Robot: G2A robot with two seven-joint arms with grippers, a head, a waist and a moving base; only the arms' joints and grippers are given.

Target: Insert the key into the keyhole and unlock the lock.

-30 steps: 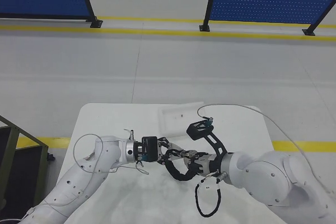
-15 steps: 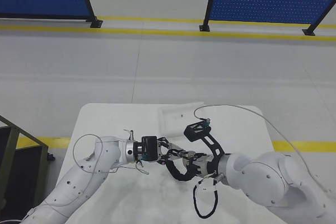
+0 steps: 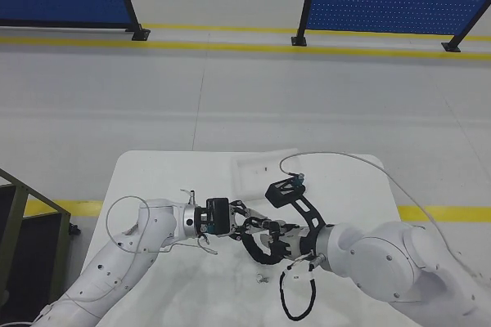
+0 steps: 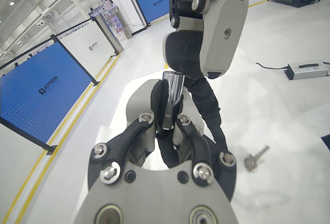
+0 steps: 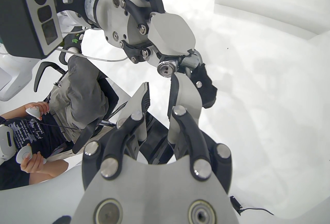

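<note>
On the table [image 3: 352,188] the key [image 4: 254,161] lies loose, the left gripper [image 4: 168,111] clamps the lock [image 5: 167,69], the right gripper [image 5: 161,83] gapes empty; pinching so flat a key may skid it away.

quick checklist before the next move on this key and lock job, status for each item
1. Lock held: ok. The left gripper is shut on the chrome lock cylinder.
2. Keyhole exposed: ok. The keyhole faces the right gripper, and nothing covers it.
3. Key in hand: not ok. The right gripper is open and empty.
4. Key located: ok. The key lies flat on the table, apart from both grippers.
5. Key free to pick up: ok, as far as the views show. Nothing rests on it.
6. Which way the key's blade would line up with the slot: cannot tell.
</note>
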